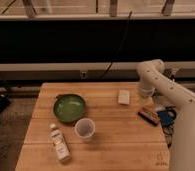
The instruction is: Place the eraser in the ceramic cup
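A: arm (177,100) pose?
B: white, runs from lower right up to a bent elbow (152,68), then turns steeply down.
A: and the gripper (146,100)?
B: hangs under the wrist (146,90), pointing down, right of centre.
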`<state>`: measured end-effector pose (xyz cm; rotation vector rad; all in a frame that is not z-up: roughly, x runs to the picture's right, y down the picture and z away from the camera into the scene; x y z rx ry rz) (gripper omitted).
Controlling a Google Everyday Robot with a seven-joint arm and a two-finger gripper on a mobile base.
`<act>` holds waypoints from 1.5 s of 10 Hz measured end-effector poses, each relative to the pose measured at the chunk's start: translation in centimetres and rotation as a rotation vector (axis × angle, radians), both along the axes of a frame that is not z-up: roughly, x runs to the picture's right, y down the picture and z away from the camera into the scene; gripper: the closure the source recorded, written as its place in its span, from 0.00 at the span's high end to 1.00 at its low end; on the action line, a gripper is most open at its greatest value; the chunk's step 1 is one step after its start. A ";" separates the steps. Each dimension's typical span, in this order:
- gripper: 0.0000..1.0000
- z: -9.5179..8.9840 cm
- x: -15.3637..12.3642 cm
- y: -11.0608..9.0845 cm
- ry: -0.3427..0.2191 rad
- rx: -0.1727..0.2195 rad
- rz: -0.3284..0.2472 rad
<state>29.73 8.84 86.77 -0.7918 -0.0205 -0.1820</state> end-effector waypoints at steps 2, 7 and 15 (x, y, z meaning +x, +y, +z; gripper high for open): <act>0.80 -1.5 0.9 0.2 0.071 0.019 0.081; 0.80 -4.5 1.0 4.7 0.117 0.039 0.155; 0.80 -2.2 2.5 7.4 0.202 0.105 0.272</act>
